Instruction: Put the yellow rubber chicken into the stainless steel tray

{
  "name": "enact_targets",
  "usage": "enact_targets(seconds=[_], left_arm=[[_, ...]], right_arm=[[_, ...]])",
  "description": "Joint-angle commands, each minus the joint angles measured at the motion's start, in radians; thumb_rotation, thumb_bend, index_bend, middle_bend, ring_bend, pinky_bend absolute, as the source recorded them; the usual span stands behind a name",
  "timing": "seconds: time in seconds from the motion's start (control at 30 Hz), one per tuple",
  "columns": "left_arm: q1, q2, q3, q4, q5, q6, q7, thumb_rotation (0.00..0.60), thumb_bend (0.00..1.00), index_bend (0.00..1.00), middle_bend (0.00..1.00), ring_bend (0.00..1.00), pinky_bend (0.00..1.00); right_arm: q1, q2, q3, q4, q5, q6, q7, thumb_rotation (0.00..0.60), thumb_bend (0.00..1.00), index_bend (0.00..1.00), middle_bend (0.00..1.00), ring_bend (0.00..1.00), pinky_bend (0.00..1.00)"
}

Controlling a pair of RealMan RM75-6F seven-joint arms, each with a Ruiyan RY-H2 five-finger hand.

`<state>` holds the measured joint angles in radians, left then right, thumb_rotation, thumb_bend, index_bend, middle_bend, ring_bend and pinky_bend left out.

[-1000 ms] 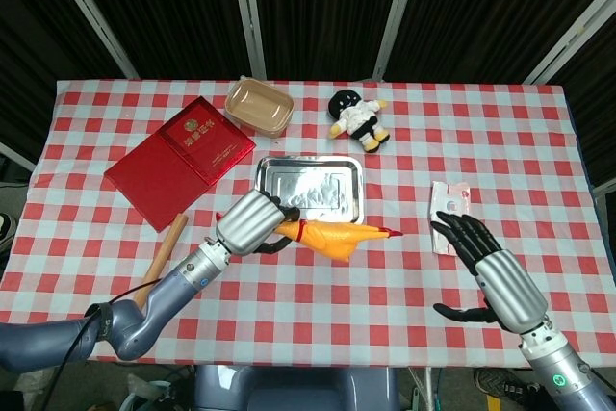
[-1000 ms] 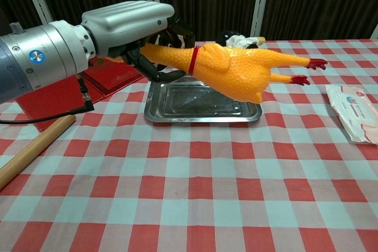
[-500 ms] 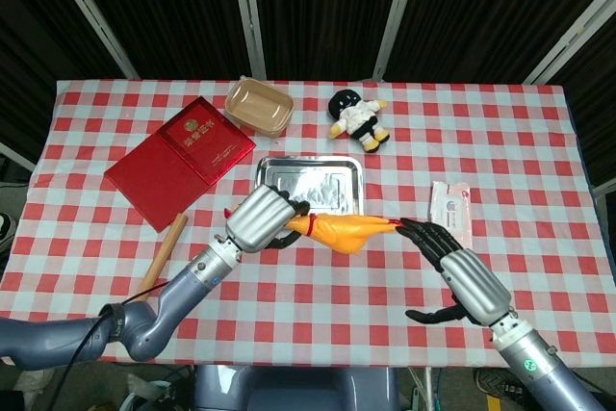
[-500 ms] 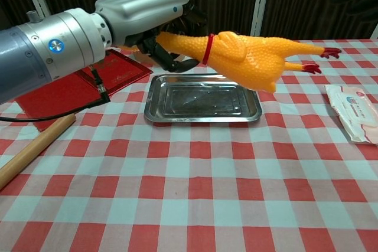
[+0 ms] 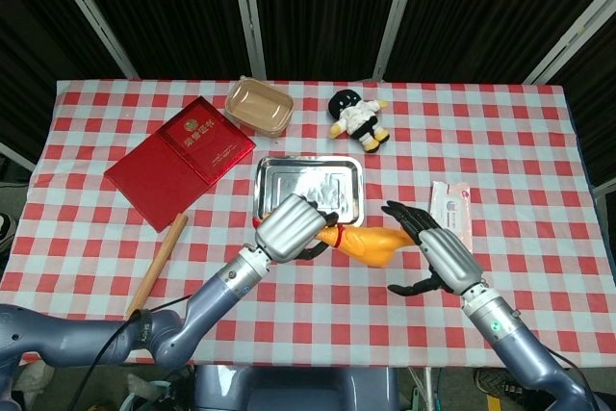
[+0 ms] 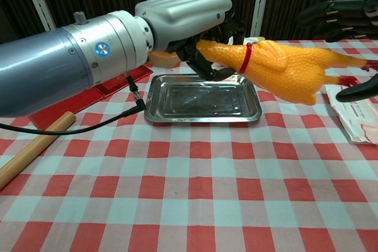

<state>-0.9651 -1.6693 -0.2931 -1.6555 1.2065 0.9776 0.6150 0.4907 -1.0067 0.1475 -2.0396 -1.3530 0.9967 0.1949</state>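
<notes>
My left hand [image 5: 292, 227] [image 6: 189, 19] grips the yellow rubber chicken [image 5: 370, 244] [image 6: 287, 70] by its head and neck, holding it level in the air. The chicken has a red neck band and red feet pointing right. It hangs in front of and to the right of the stainless steel tray [image 5: 309, 187] [image 6: 202, 98], which lies with nothing in it. My right hand [image 5: 435, 249] [image 6: 344, 16] is open, its fingers spread around the chicken's feet end; whether they touch it is unclear.
A red open folder and a wooden stick [image 5: 160, 261] [image 6: 32, 149] lie to the left. Behind the tray stand a tan bowl [image 5: 259, 106] and a small doll [image 5: 357, 117]. A wipes packet [image 5: 453, 211] [image 6: 355, 113] lies at the right.
My left hand has carried the chicken rightward. My right hand has moved left and down, closing in on the chicken's feet.
</notes>
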Motion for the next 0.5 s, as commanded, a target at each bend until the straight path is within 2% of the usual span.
enact_targets(seconds=[0.03, 0.5], left_arm=[[-0.016, -0.023, -0.009, -0.002, -0.03, 0.004, 0.032, 0.6, 0.65, 0.63, 0.68, 0.6, 0.68], [-0.054, -0.073, -0.014, -0.015, -0.097, 0.075, 0.137, 0.6, 0.65, 0.64, 0.69, 0.61, 0.7]], right_arm=[[0.015, -0.022, 0.007, 0.019, 0.034, -0.017, -0.015, 0.6, 0.13, 0.0, 0.0, 0.0, 0.0], [0.055, -0.064, 0.015, 0.066, 0.131, -0.062, -0.065, 0.6, 0.14, 0.0, 0.0, 0.0, 0.0]])
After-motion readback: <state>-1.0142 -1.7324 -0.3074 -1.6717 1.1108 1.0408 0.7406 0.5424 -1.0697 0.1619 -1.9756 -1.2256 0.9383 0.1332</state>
